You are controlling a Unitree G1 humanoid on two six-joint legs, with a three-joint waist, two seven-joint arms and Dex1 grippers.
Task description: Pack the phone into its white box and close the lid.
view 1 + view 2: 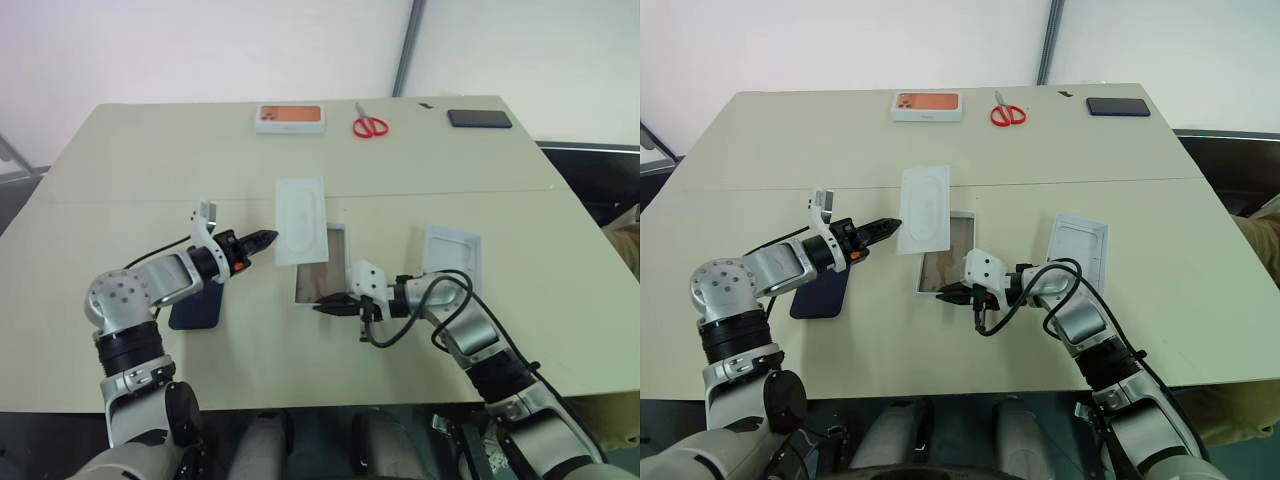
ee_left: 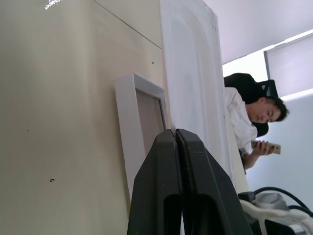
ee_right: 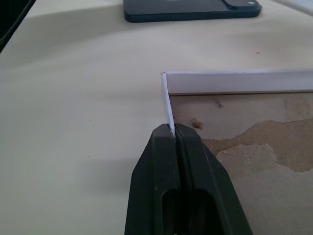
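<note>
The table (image 1: 120,160) is seen from above and behind by the 2 head views, aimed forward and down from slightly offset positions, so that its far edge and both arms are shared by them. The left wrist view is taken very close along the left gripper (image 2: 176,133), with the white box (image 2: 128,122) and a person (image 2: 254,117) beyond. The right wrist view is set low along the right gripper (image 3: 174,128), with the same box's rim met at close range and the phone (image 3: 190,9) behind.
</note>
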